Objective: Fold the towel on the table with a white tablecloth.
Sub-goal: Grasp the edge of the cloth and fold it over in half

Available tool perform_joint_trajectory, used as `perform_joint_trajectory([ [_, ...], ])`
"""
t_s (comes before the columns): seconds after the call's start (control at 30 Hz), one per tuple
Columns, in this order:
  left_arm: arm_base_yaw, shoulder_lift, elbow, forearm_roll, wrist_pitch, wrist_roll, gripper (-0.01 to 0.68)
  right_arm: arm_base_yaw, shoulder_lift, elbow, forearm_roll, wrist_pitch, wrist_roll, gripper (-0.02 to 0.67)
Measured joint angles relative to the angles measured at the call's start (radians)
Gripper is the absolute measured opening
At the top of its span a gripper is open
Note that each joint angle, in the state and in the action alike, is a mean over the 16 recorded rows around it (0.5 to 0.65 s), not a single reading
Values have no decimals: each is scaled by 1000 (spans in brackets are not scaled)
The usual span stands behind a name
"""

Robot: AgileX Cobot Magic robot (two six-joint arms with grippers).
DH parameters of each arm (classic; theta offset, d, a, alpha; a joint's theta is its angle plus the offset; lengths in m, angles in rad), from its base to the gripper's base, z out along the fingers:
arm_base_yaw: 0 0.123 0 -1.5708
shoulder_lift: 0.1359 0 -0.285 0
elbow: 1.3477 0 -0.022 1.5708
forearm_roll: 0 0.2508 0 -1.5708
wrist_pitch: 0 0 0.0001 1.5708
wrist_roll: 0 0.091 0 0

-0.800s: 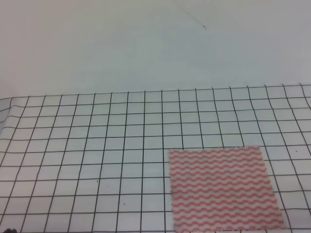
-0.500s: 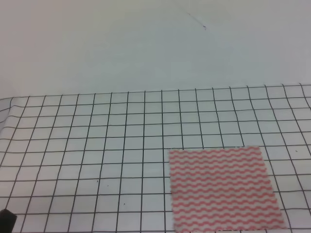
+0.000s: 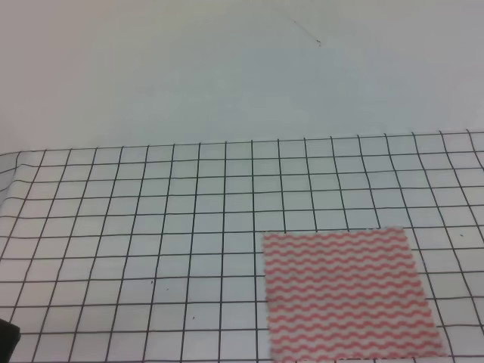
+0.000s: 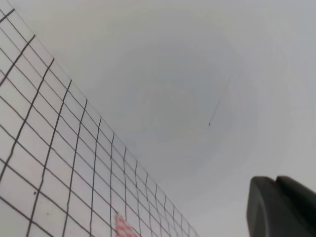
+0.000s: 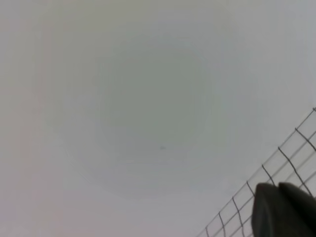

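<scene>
From the high camera I see the towel (image 3: 346, 293) lying flat and unfolded on the near right part of the table (image 3: 113, 227), its pink-red and white wavy stripes running left to right. Its far edge sits roughly midway down the gridded area and its near edge reaches almost to the bottom of the view; the near left corner looks slightly blurred, so I cannot read how that corner lies. The tablecloth (image 3: 227, 189) covers the whole surface I can see, white with thin black grid lines, and it ripples a little at the far left edge. Behind the table there is a plain pale wall (image 3: 227, 68) with a faint thin dark line and speck on it toward the upper right. At the near left corner of the high view a small dark shape pokes in: that is the left gripper (image 3: 7, 338), well apart from the towel, and I cannot tell whether its fingers are spread or pressed together. My left wrist camera looks along the grid toward the wall, catching a small piece of the towel (image 4: 123, 228) at the bottom and one dark fingertip at the lower right. The right wrist camera shows mostly wall, a corner of grid, and part of the right gripper (image 5: 284, 210); its state is also unreadable to me.
</scene>
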Motion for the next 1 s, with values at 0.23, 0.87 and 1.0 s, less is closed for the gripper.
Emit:
perform_joint_trajectory([
  [0.23,-1,18,-102,-6,36,220,-2,1,47,-144,11,120,-241,-1],
  [0.87,-1,380,-387,61,300,602,-2,1,611,-458,-72,577,-630,-1],
  [1.0,-1,433,-409,49,349,629,-2,1,742,-470,-94,634,-597,0],
])
